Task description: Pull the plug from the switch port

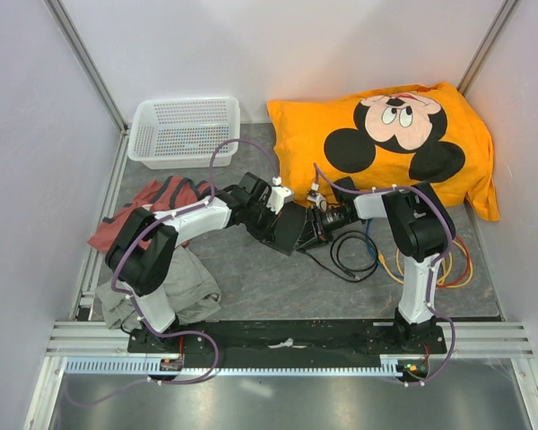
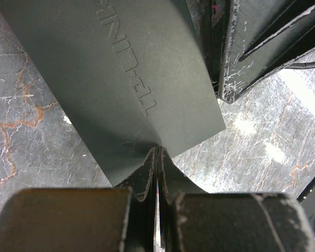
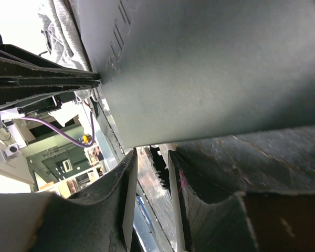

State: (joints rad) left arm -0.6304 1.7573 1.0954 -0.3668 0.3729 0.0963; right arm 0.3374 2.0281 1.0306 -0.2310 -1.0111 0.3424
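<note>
I'm steadying the light, rigid switch (image 1: 291, 231) mid-table (image 1: 251, 287), left gripper (image 2: 157, 156) shut and pressing on its top near the nine-o'clock edge, right gripper (image 3: 151, 158) half-open at three o'clock, perhaps around the plug body, the place to grip.

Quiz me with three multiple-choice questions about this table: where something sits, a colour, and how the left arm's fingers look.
1. Where is the white basket? A) far left corner B) in the middle C) near right corner
2. What colour is the pillow? A) blue B) orange C) green
3. How are the left fingers? A) spread wide B) closed together C) out of sight

Answers: 1 A, it sits at the back left. 2 B, orange surrounds the mouse print. 3 B, the wrist view shows them meeting at the switch edge.
</note>
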